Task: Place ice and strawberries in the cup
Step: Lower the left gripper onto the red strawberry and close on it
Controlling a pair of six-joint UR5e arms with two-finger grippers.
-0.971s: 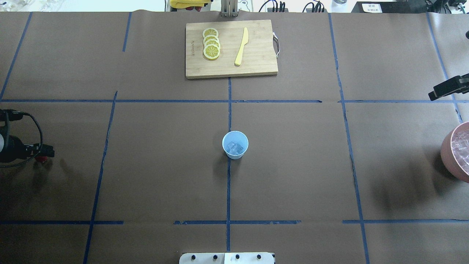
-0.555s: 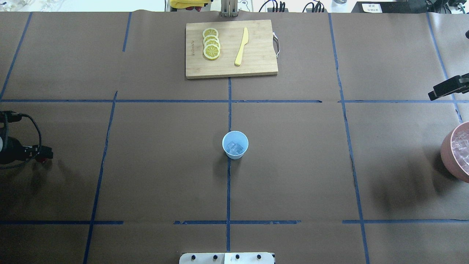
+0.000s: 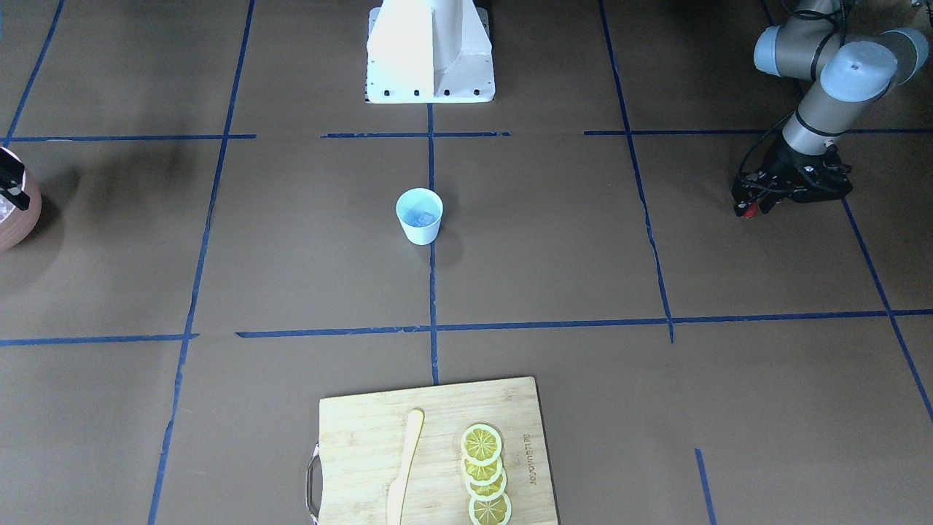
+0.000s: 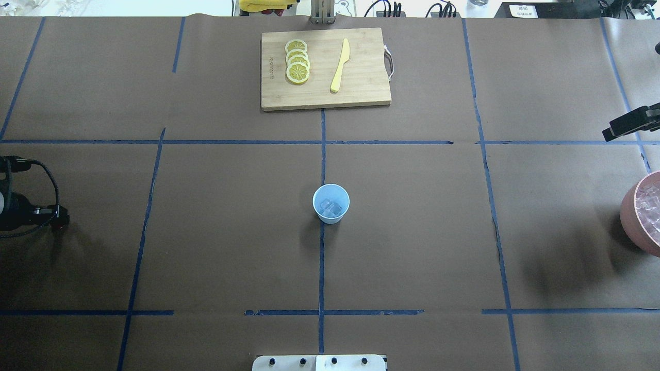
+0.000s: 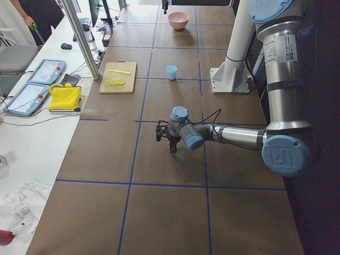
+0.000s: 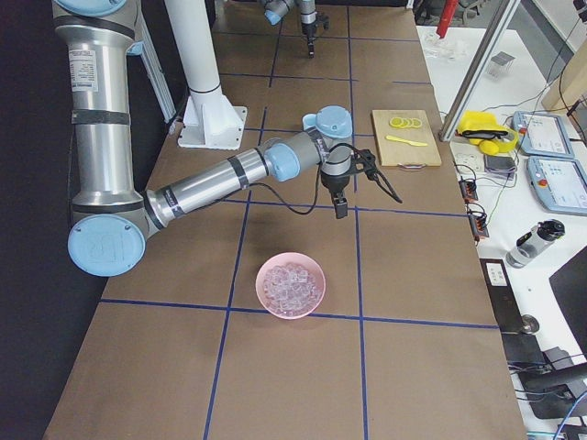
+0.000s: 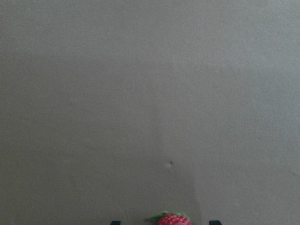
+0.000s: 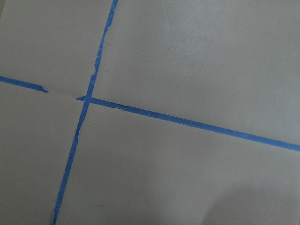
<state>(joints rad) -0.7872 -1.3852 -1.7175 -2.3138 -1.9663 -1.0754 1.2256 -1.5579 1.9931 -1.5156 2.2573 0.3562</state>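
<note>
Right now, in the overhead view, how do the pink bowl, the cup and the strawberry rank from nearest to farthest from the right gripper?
From the right gripper:
1. Pink bowl, right edge.
2. Cup, table centre.
3. Strawberry, far left edge.

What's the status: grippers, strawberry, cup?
Left gripper open, straddling small red strawberry, robot's far left. Right gripper at far right edge, state unclear. Pale blue tapered cup centre, clear ice cubes inside, no strawberry. Nothing between them.

L end effector (image 3: 749,206) spread, low.
</note>
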